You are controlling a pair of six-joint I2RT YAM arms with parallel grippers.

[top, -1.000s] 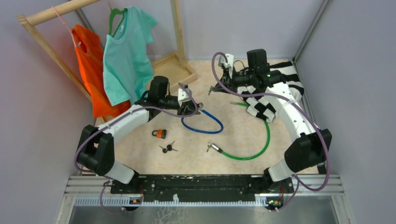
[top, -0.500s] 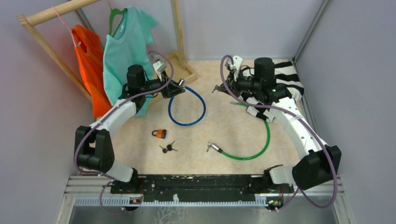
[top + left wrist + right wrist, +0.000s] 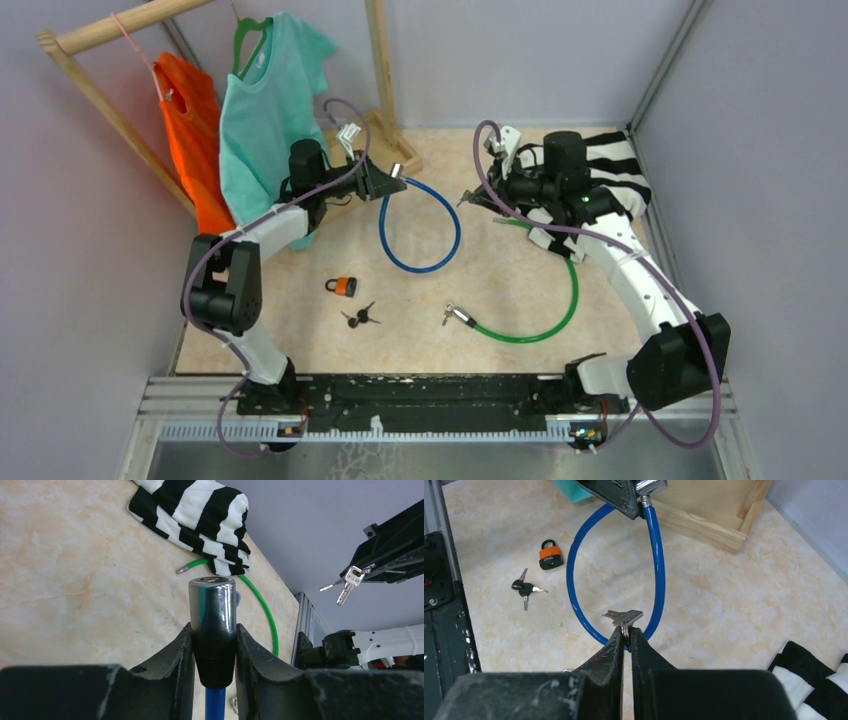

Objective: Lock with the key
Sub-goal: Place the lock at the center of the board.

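Blue cable lock [image 3: 458, 228] is lifted at one end by the left gripper [image 3: 385, 183], near the middle of the counter [image 3: 500, 290], and the rest of its loop hangs down to the counter surface. In the left wrist view the gripper's jaws stand narrow and clamp the black collar just under the shiny lock cylinder [image 3: 212, 605], whose end face points up. The right gripper [image 3: 475, 197] is pinched fully together on a small bunch of silver keys [image 3: 624, 616]. The keys are in the air to the right of the cylinder, near but apart from it. An orange padlock [image 3: 344, 287], two black-headed keys [image 3: 360, 318] and a green cable lock [image 3: 560, 310] lie on the counter.
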